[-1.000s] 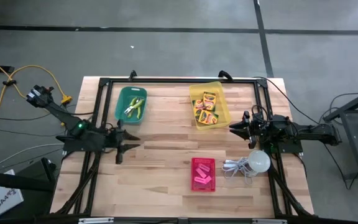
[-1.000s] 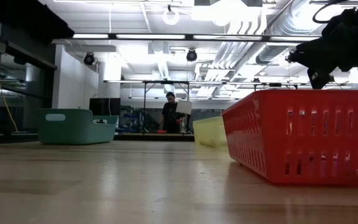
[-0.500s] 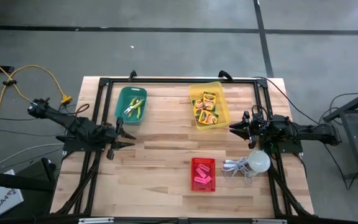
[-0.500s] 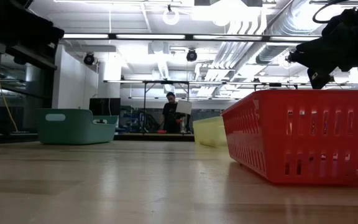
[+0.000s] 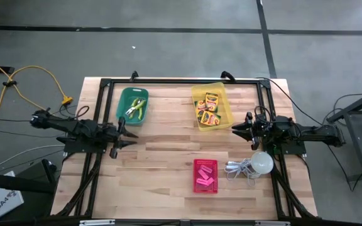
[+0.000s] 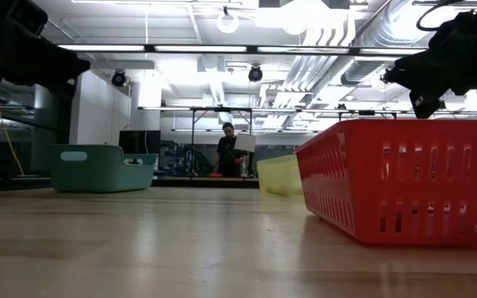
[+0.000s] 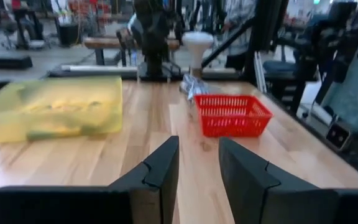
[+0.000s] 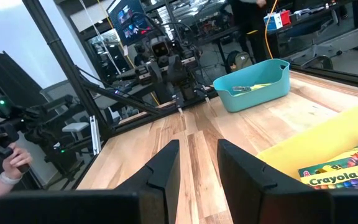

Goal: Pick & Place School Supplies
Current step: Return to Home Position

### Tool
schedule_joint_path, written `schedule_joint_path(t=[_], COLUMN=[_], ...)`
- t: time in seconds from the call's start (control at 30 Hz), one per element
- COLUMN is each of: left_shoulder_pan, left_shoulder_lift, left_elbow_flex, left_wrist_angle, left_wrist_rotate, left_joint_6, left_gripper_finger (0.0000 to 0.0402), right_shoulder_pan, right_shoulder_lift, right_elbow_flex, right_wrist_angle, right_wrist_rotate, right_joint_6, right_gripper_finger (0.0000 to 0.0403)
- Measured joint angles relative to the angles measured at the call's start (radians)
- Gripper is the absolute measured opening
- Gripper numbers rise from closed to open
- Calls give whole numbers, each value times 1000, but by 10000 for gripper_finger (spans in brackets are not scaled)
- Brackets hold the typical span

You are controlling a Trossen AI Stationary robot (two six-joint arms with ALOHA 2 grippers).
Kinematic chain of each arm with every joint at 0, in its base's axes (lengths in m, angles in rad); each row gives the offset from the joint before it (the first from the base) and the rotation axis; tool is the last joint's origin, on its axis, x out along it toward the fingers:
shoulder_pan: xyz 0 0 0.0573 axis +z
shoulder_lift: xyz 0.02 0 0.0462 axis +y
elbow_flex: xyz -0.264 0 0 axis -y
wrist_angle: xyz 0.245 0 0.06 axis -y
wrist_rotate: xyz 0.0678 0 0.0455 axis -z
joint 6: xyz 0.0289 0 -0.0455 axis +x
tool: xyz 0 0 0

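Observation:
Several yellow-and-green crayon boxes lie in a yellow bin at the far middle of the table. Pink erasers lie in a red basket near the front. My left gripper hovers open at the table's left side, pointing level toward the right, with nothing between its fingers. My right gripper hovers open at the right side, just near of the yellow bin, pointing left, also with nothing in it. Crayon boxes show beside it in the right wrist view.
A teal bin with a yellow-green tool stands at the far left. A white bulb with a coiled cord lies right of the red basket. Bare wood lies between the two grippers. A person stands in the room behind.
My left arm has drawn back toward the table's left edge and sunk lower, and it now shows at the top left of the low view. Its gripper has swung from slanting toward the near edge to pointing straight at the right side. The gap between its fingers is unchanged.

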Motion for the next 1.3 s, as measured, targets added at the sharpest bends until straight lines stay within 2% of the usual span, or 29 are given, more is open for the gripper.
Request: schedule_joint_path(t=[0.2,0.5,1.03,1.3], left_shoulder_pan=[1,1,1,1], left_shoulder_lift=[-18,-16,48,49], left_elbow_flex=[-16,-54,-57,-57], left_wrist_angle=[15,72,76,78], left_wrist_rotate=[7,103,109,123], left_joint_6=[28,96,99,168], left_gripper_finger=[108,108,108,108], right_shoulder_pan=[0,0,0,0], right_shoulder_lift=[0,0,0,0], right_elbow_flex=[0,0,0,0], right_wrist_angle=[0,0,0,0], right_wrist_rotate=[0,0,0,0], right_joint_6=[0,0,0,0], right_gripper_finger=[95,95,95,95])
